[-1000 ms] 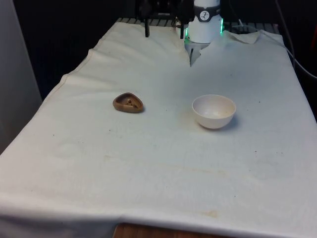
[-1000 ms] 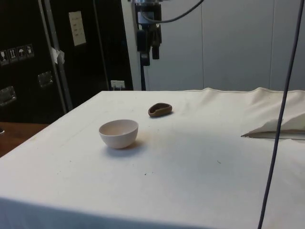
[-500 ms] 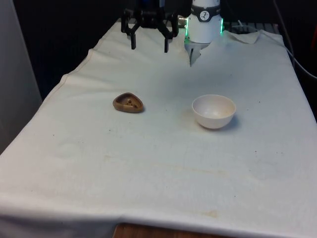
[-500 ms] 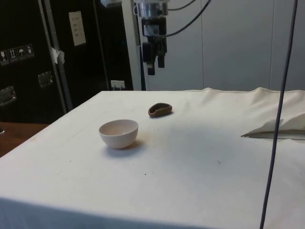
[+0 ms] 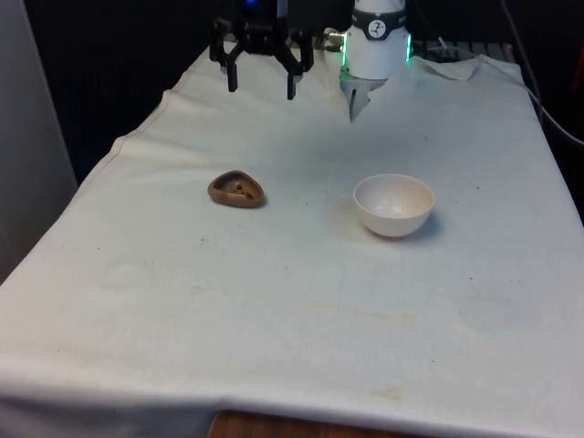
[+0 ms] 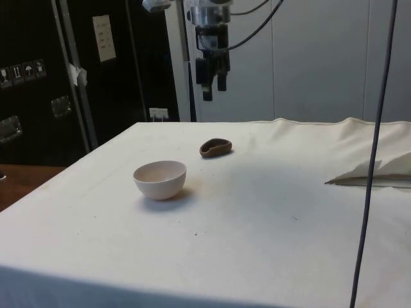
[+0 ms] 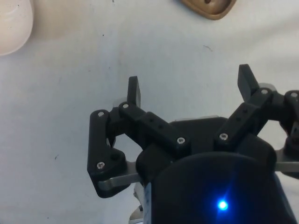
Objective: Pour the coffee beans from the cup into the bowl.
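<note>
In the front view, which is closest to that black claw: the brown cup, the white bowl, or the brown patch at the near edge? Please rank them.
From the gripper, open above the far end:
1. Cup, almost straight below it, toward the front view's left.
2. Bowl, off toward the front view's right.
3. Brown patch, at the table's near edge, by far the farthest.

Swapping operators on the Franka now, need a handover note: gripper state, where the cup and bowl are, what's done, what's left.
Gripper: open, holding nothing, up in the air beyond the cup at the table's far end.
Cup: small, brown, on the white cloth, toward the front view's left, untouched; something small and brown lies inside.
Bowl: white, upright, apart from the cup toward the front view's right; no beans visible in it.
Done: nothing yet.
Left: descend, grasp cup, carry over bowl, tip out the beans.
</note>
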{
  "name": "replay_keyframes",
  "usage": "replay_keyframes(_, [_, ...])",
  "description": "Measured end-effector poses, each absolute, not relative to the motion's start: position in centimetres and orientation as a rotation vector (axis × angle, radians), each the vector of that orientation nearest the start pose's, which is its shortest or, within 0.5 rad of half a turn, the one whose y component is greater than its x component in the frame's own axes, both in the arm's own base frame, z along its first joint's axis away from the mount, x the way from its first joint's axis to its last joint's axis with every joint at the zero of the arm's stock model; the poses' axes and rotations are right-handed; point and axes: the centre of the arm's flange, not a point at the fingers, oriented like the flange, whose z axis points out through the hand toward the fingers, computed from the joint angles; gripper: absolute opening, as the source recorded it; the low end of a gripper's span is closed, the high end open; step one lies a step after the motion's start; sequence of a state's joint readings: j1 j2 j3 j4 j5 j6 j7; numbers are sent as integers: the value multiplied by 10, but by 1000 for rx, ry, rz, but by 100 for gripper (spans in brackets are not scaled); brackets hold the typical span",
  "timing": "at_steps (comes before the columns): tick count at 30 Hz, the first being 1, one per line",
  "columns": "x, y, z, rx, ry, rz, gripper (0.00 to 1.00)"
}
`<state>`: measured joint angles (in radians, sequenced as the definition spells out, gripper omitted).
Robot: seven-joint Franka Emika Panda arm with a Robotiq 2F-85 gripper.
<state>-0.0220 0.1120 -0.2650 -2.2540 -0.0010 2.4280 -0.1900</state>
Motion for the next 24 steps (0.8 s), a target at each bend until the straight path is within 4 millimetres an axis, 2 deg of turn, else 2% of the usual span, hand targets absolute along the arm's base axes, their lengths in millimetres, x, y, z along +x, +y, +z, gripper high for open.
replay_keyframes(24, [517, -168, 311, -3181, 330, -118, 100])
